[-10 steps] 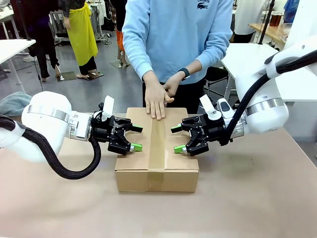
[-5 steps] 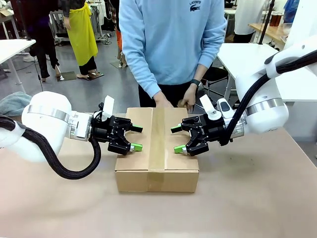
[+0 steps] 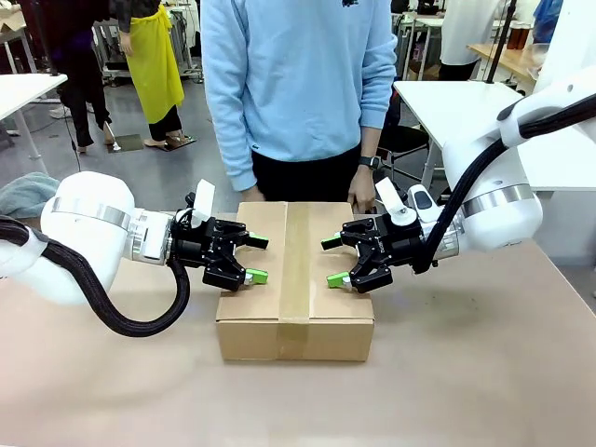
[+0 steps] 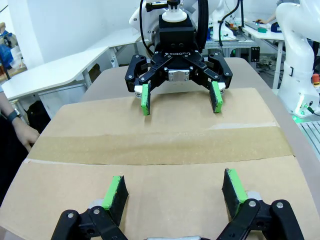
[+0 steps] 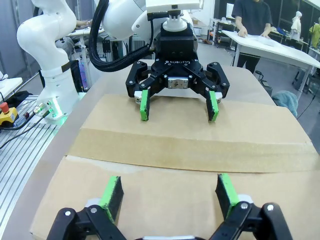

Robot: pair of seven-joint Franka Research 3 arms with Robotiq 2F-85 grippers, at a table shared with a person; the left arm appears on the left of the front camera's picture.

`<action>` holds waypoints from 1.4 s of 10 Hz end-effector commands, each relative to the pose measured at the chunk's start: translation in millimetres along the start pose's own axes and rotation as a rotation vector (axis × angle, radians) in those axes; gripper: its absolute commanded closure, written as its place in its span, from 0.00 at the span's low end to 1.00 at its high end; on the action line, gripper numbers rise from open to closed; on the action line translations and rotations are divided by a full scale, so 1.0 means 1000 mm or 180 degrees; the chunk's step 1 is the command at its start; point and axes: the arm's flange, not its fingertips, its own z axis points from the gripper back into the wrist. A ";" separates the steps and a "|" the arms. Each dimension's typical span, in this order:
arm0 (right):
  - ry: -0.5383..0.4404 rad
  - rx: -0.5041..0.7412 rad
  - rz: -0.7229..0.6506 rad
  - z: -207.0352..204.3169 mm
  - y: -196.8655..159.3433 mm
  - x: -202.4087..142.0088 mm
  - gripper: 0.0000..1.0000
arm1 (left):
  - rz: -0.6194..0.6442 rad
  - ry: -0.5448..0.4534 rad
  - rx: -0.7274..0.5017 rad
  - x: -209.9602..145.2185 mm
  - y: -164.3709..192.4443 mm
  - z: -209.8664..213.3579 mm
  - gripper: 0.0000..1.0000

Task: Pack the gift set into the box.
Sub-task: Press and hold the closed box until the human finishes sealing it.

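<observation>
Left tool [image 3: 258, 260] and right tool [image 3: 331, 261] face each other, jaws spread wide.

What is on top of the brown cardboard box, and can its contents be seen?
A strip of brown tape runs along the closed flaps of the brown corrugated cardboard box. Both open grippers, left and right, are over the flaps. The contents are covered.

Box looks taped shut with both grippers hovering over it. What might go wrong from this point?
Both grippers, left and right, hang open over the box facing each other; if either advances, the fingers might collide above the tape strip. The person's hand sits at the far edge close to the right gripper, so a sudden move risks contact. Whether the open fingers touch the lid cannot be told; pressing down may dent the cardboard.
</observation>
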 end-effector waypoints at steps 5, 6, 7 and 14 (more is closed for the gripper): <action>-0.1358 -0.0118 0.0424 0.136 0.042 0.021 0.00 | -0.0372 -0.0824 -0.0079 0.071 -0.060 0.135 0.00; -0.1516 -0.0278 0.0427 0.164 0.057 0.009 0.00 | -0.0492 -0.1016 -0.0117 0.068 -0.075 0.163 0.00; -0.1632 -0.0630 0.0424 0.193 0.076 -0.007 0.00 | -0.0540 -0.1186 -0.0021 0.056 -0.086 0.194 0.00; -0.1790 -0.1084 0.0249 0.255 0.068 -0.019 0.00 | -0.0553 -0.1517 0.0316 0.054 -0.069 0.247 0.00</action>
